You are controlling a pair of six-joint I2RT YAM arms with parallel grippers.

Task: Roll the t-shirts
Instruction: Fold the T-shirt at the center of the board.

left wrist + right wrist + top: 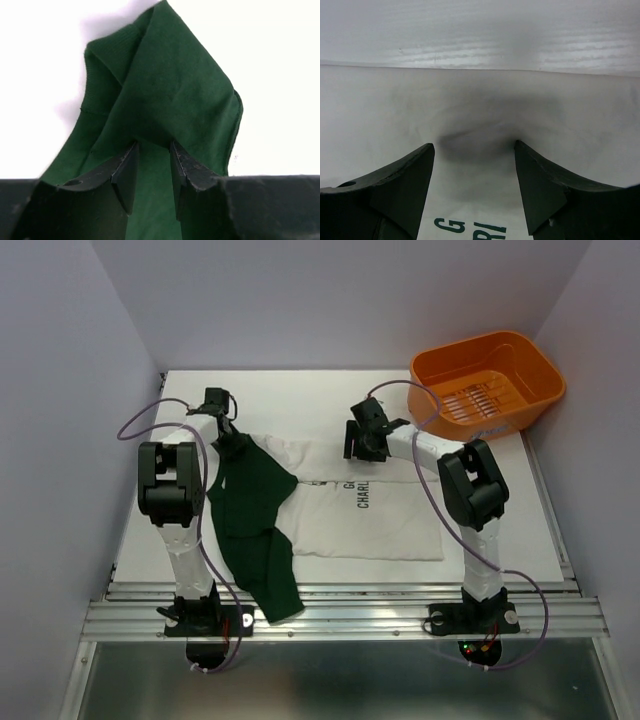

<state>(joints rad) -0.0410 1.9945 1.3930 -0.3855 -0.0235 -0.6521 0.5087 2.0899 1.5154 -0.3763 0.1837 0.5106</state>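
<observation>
Presently, left gripper (152, 147) is pinched on the green t-shirt (255, 530) at its far end, the garment running nearward; right gripper (474, 147), fingers spread, stands over the far edge of the white t-shirt (400, 525), which lies crosswise

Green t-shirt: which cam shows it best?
Top external: the whole green t-shirt shows, draped across the left end of the white t-shirt. Left wrist gives only its collar end pinched in the left tool. Right wrist shows none, just white cloth.
</observation>
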